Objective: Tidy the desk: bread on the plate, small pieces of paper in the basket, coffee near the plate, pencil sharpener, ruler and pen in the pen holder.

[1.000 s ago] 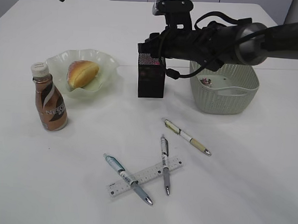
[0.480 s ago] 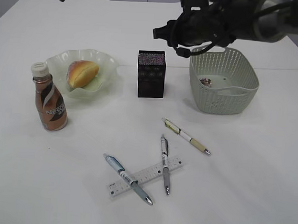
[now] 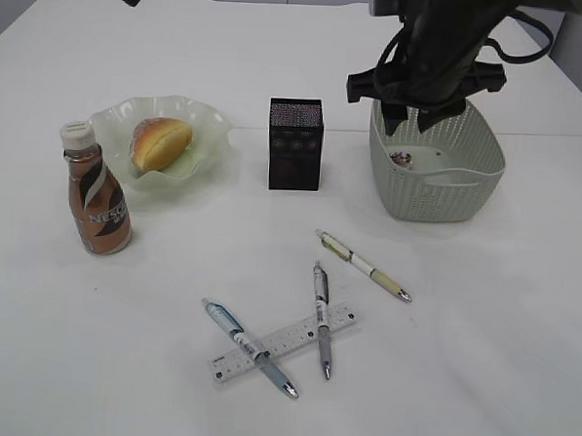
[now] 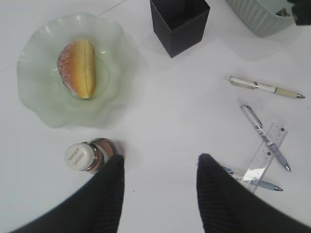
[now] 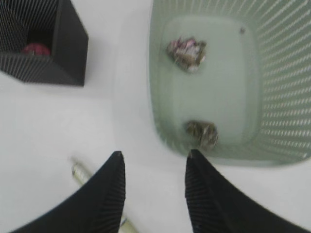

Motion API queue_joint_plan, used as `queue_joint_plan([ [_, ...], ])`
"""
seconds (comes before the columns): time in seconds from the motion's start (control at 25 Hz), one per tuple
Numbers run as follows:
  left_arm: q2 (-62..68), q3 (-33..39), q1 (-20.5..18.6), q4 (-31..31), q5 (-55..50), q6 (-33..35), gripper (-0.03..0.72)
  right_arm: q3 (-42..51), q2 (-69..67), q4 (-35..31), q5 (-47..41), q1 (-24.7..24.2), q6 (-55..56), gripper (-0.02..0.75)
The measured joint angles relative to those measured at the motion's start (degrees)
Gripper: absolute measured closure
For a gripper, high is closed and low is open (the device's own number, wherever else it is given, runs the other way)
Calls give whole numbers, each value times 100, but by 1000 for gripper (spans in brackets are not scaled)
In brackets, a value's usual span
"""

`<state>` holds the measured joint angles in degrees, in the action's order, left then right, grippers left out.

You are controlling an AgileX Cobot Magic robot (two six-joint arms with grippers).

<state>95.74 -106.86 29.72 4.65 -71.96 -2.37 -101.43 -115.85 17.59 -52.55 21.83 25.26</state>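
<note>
We see the bread [image 3: 160, 143] lying on the wavy green plate [image 3: 203, 125] toward the left side of the table [image 3: 516, 386], and the coffee bottle [image 3: 95, 190] standing upright just beside the plate on its front-left side. The black pen holder [image 3: 295, 145] stands near the middle of the table, between the plate and the pale green basket [image 3: 439, 192], which sits toward the right edge. In the right wrist view we make out two crumpled paper pieces [image 5: 187, 52] on the basket floor and something small and red [image 5: 35, 49] at the bottom of the pen holder; we cannot tell what it is.

Nearer the front edge lie three pens and the ruler [image 3: 282, 344]. The cream pen [image 3: 364, 266] lies alone, apart from the others. The grey pen [image 3: 322, 319] and the blue pen [image 3: 251, 349] each lie across the ruler, touching it.

Our right gripper [image 5: 153, 187] hangs above the near rim of the basket with its fingers apart and nothing between them. Our left gripper [image 4: 160, 187] hovers high over the table near the coffee bottle, fingers also apart and empty; in the exterior view only a dark corner of that arm shows at the top left.
</note>
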Motion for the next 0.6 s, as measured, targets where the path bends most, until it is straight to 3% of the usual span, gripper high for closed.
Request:
queue_joint_plan([
  [0.24, 0, 0, 0, -165, 0, 0, 336, -423, 25, -1635, -1641, 0, -1353, 409],
  [0.44, 0, 0, 0, -465, 0, 0, 336, -749, 108, -2284, -1776, 0, -1688, 409],
  [0.6, 0, 0, 0, -652, 0, 0, 335, -764, 343, -2426, -1785, 3, -1724, 409],
])
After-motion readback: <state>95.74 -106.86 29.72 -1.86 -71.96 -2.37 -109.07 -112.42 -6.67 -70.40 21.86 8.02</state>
